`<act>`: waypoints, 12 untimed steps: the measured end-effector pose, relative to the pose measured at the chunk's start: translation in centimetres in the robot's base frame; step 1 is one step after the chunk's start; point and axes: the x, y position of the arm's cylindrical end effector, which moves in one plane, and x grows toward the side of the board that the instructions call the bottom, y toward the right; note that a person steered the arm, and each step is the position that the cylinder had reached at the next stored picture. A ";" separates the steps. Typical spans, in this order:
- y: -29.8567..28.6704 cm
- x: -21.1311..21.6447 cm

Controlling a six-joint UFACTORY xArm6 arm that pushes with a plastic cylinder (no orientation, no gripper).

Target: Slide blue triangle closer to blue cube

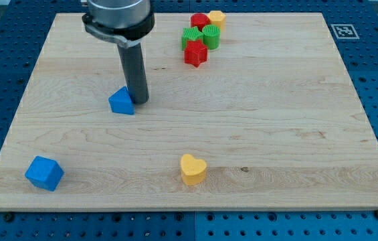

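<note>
Down at the table's bottom-left corner sits the blue cube [44, 173], closest to the camera, turned a little askew on the wooden table [275, 134]. Moving right along the bottom edge, and well apart from the cube, there's the yellow heart [193, 169], roughly at the middle of that edge.

Up and back to the left half: the blue triangle [122, 102] rests in open wood, well apart from the blue cube, nearer the table's left edge than its right. And right there, my tip [140, 101] is planted on the surface just beside the triangle's right side, touching it or very nearly so; I can't tell which. It's a bare dark rod, nothing to open or close, holding nothing.

Over toward the top edge, right of centre, a tight cluster: a green block [191, 36] and a red star-like block [195, 53] on its left side, a red block [200, 21] behind, another green block [211, 35] beside them, and a yellow block [216, 17] at the very top edge.
</note>
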 end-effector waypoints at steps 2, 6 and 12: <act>-0.4 -1.0; -5.8 3.1; -5.6 11.1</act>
